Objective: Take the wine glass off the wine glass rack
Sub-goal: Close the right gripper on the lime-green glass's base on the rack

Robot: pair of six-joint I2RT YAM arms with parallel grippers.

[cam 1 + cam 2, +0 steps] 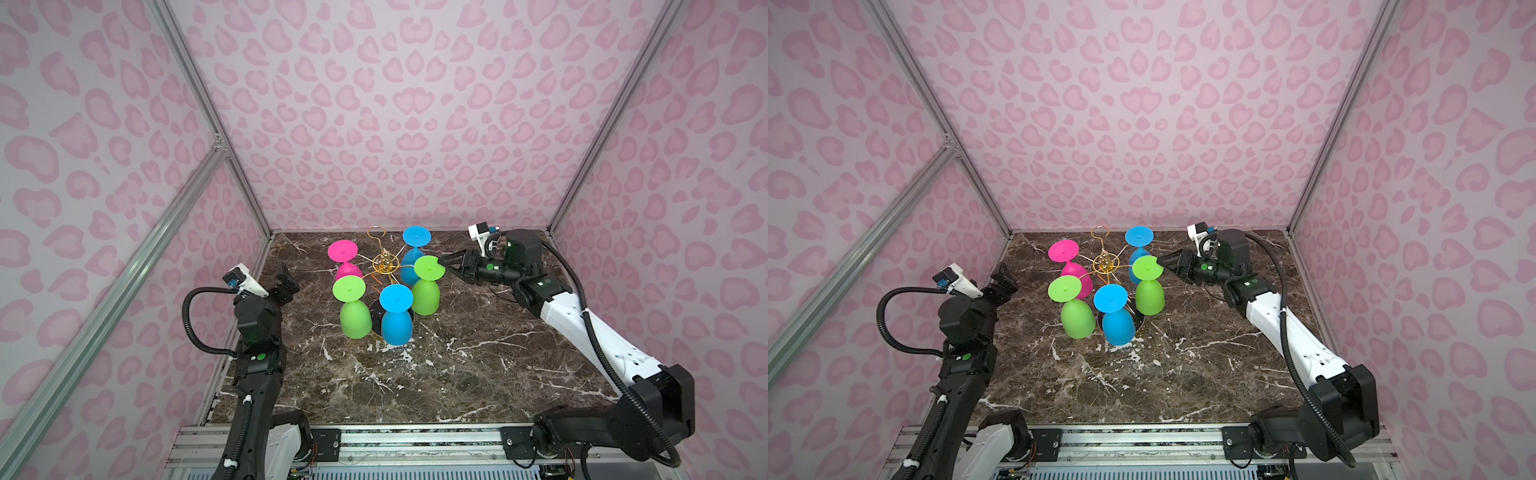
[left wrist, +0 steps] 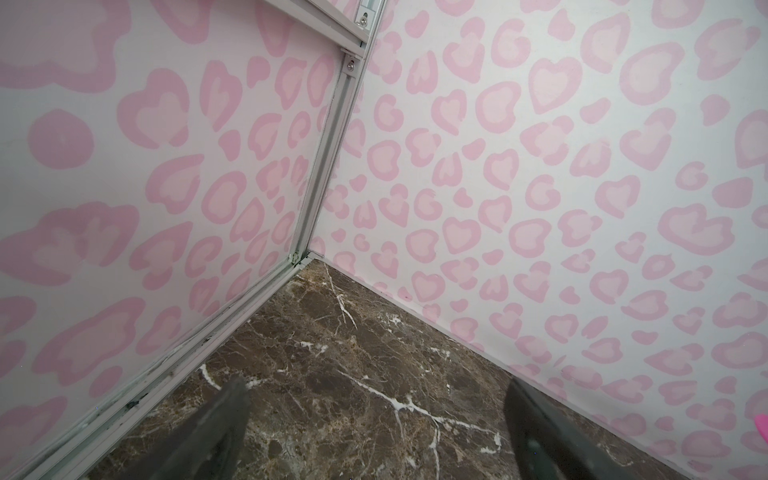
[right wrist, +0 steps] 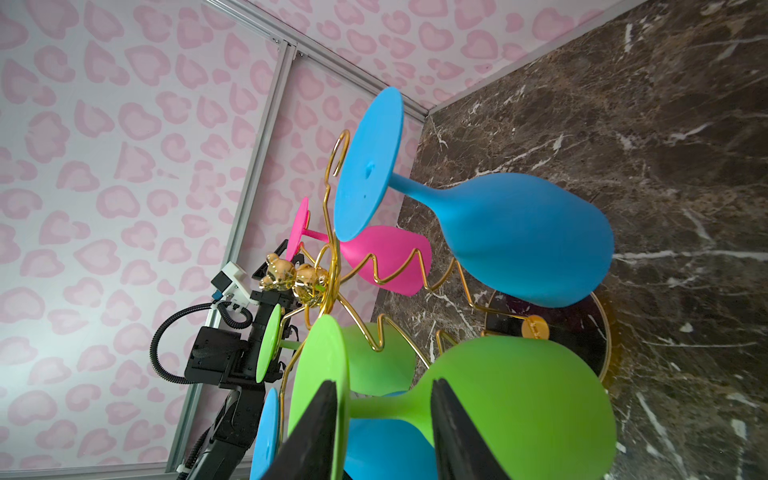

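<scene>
The gold wire wine glass rack [image 1: 384,262] [image 1: 1105,262] [image 3: 328,232] stands toward the back of the marble table, its round black base [image 3: 582,328] partly hidden by glasses. A green wine glass [image 1: 426,291] [image 1: 1149,293] [image 3: 519,395] hangs upside down on the rack's right arm. My right gripper [image 1: 444,262] [image 1: 1160,261] [image 3: 384,386] reaches in from the right, closing, with the glass's stem in the gap. One finger lies against the foot disc, the other by the bowl's neck. My left gripper [image 1: 286,278] [image 1: 1005,276] [image 2: 376,382] is open and empty by the left wall.
Other glasses hang on the rack: a pink one [image 1: 343,251], a blue one [image 1: 415,237] at the back, a second green one [image 1: 353,316] and a second blue one [image 1: 397,320] in front. One back loop [image 1: 376,231] holds nothing. Pink-patterned walls enclose the table [image 1: 457,374].
</scene>
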